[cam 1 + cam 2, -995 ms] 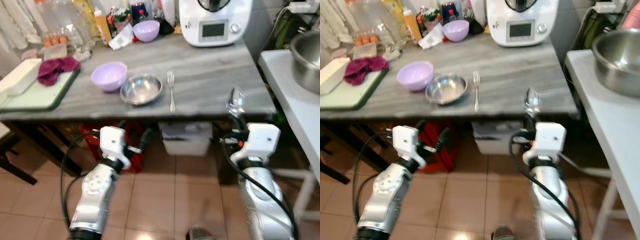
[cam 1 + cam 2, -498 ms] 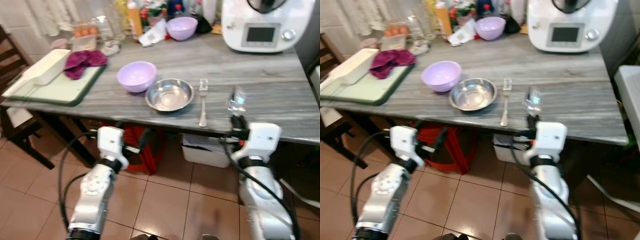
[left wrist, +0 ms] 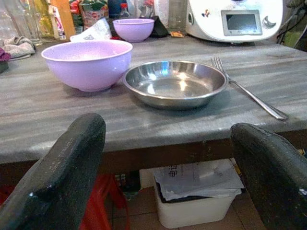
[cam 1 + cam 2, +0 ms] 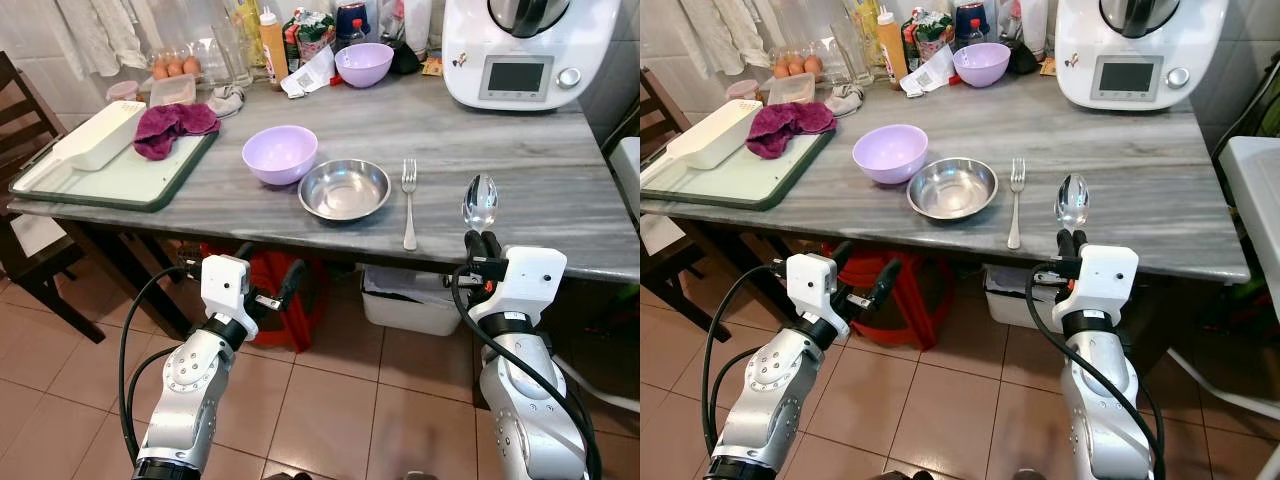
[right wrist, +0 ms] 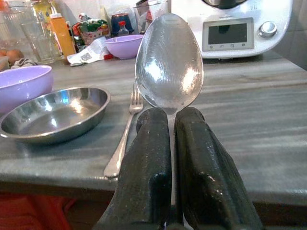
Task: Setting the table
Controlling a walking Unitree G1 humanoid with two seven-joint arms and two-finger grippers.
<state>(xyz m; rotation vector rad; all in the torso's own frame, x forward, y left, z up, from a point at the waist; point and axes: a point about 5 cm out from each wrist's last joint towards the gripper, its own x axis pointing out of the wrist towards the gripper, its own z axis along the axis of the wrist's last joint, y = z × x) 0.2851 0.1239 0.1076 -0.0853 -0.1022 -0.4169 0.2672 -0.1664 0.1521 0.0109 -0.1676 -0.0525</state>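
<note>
One spoon (image 4: 480,201) stands bowl-up in the right gripper (image 4: 481,243), whose two fingers are clamped tight on its handle, just off the front edge of the grey table (image 4: 560,180) toward the right corner. On the table near that front edge lie one fork (image 4: 408,198) and, just beside it to the left, one steel bowl (image 4: 344,189). Two lilac bowls: one (image 4: 280,153) touching the steel one, another (image 4: 364,64) at the back edge. The left gripper (image 4: 268,283) is just in front of the table edge, a little above the top, fingers (image 3: 72,158) spread wide, holding nothing.
</note>
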